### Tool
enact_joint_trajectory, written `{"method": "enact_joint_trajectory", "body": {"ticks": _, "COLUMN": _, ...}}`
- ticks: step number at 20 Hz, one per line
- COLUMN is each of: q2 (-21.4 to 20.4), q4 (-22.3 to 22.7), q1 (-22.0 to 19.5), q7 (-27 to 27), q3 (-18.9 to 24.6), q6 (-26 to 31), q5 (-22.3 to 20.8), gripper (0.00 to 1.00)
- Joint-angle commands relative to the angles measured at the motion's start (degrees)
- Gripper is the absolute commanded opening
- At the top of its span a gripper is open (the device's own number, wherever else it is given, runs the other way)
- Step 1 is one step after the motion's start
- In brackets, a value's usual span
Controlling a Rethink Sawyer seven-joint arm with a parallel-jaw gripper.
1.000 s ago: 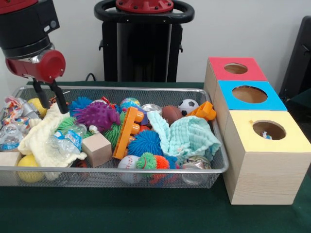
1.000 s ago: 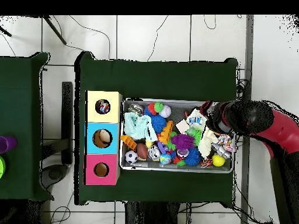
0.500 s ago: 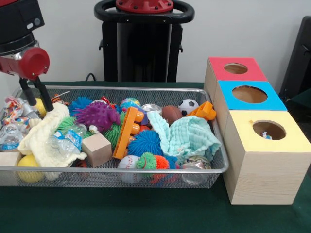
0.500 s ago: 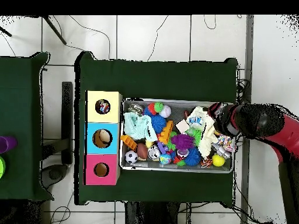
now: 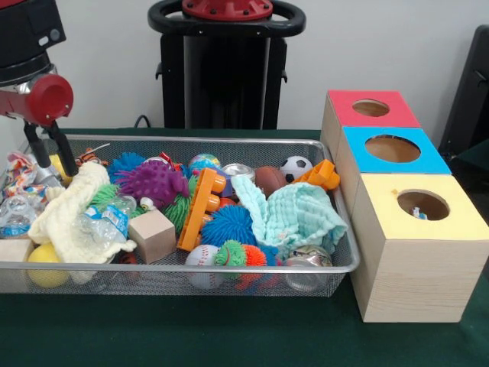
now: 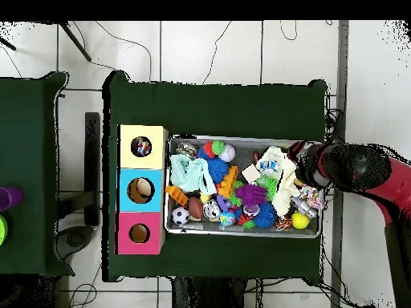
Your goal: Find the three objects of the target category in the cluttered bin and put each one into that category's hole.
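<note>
We see the cream knitted cloth (image 5: 72, 214) lying draped over the clutter at the left end of the wire mesh bin (image 5: 191, 267), with a clear plastic bottle (image 5: 107, 222) resting on it and a pale wooden block (image 5: 151, 235) just to its right. A mint green cloth (image 5: 294, 218) is heaped at the bin's right end, beside a blue spiky ball (image 5: 229, 224). At the far left edge a dotted white cloth (image 5: 23, 180) is bunched against the rim. The gripper (image 5: 50, 153) hangs over the bin's left near corner, just above the knitted cloth; its two dark jaws stand wide apart with nothing between them. In the overhead view the gripper (image 6: 303, 164) sits over the bin's (image 6: 241, 231) end farthest from the boxes. On the green bench (image 5: 229, 336), right of the bin, stand three wooden boxes in a row: the yellow-topped box (image 5: 420, 252) nearest, its round hole (image 5: 422, 204) showing something small inside, then the blue-topped box (image 5: 390, 153) and the red-topped box (image 5: 367, 111) farthest.
</note>
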Motion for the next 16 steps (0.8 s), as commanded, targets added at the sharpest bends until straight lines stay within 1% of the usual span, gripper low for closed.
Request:
{"method": "enact_joint_trajectory", "body": {"ticks": 1, "q2": 0.50, "q4": 11.25, "q1": -0.60, "q7": -11.29, "q3": 3.59, "q6": -6.23, "q5": -4.49, "gripper": 1.00}}
{"method": "enact_joint_trajectory", "body": {"ticks": 5, "q2": 1.32, "q4": 12.53, "q1": -2.30, "q7": -9.87, "q3": 4.09, "q6": -8.99, "q5": -4.48, "gripper": 1.00}}
{"method": "enact_joint_trajectory", "body": {"ticks": 14, "q2": 3.96, "q4": 14.81, "q1": -5.54, "q7": -10.64, "q3": 4.67, "q6": -14.19, "q5": -6.26, "gripper": 1.00}}
{"method": "enact_joint_trajectory", "body": {"ticks": 16, "q2": 4.23, "q4": 15.99, "q1": -6.65, "q7": -10.42, "q3": 4.95, "q6": -15.54, "q5": -6.85, "gripper": 1.00}}
